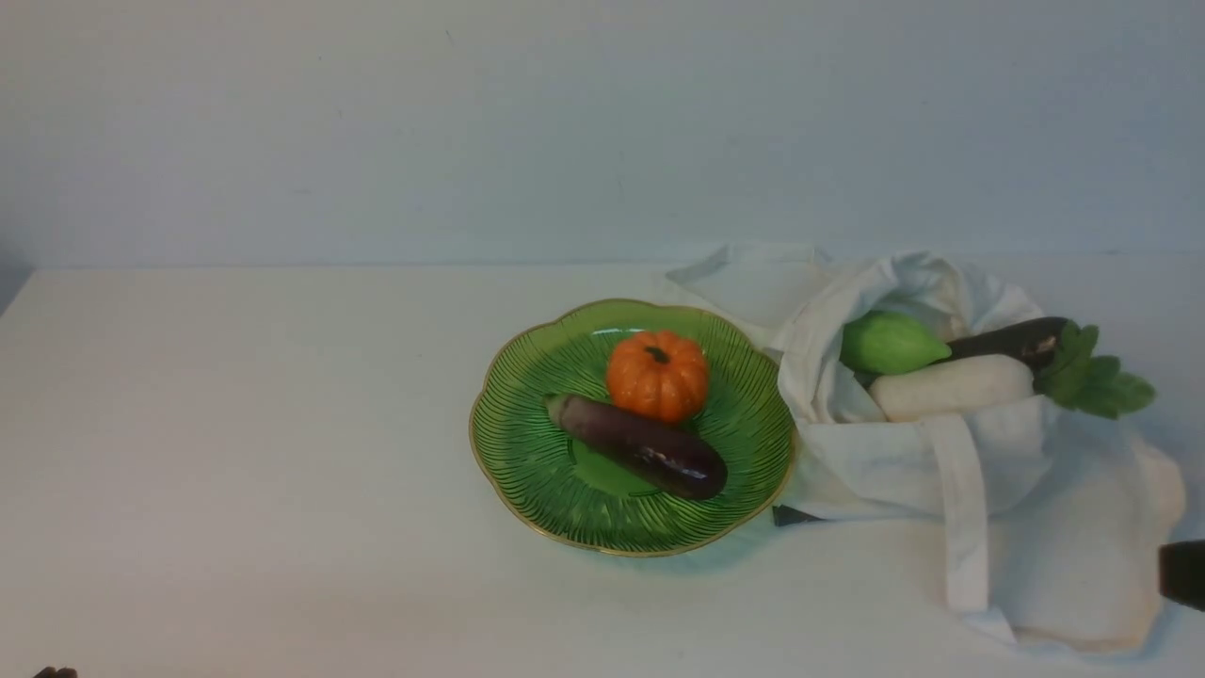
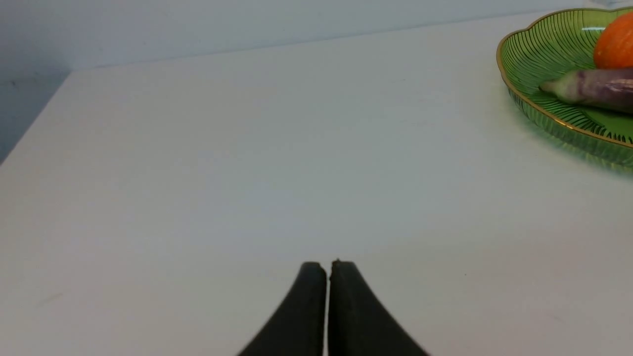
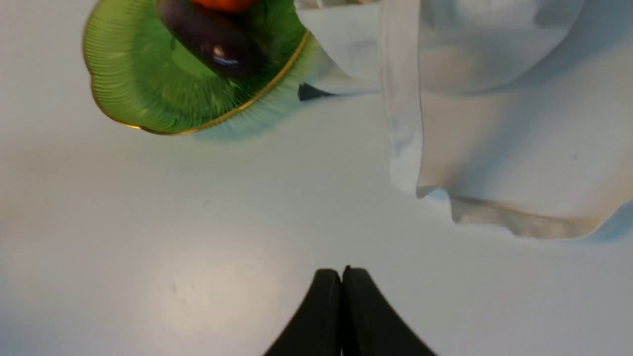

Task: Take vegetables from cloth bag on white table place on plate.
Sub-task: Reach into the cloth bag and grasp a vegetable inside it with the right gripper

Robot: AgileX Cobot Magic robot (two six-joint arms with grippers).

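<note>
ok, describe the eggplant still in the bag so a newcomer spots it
Right of the green plate lies the off-white cloth bag, mouth open. Behind the white radish in that mouth, a dark purple eggplant pokes out. It is the only dark vegetable there; the gourd beside it is light green.

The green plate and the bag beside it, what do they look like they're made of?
Plate: likely glass, translucent glossy green with fine ribs and a thin gold rim. Bag: soft off-white woven cloth, matte, going by its folds and creases.
</note>
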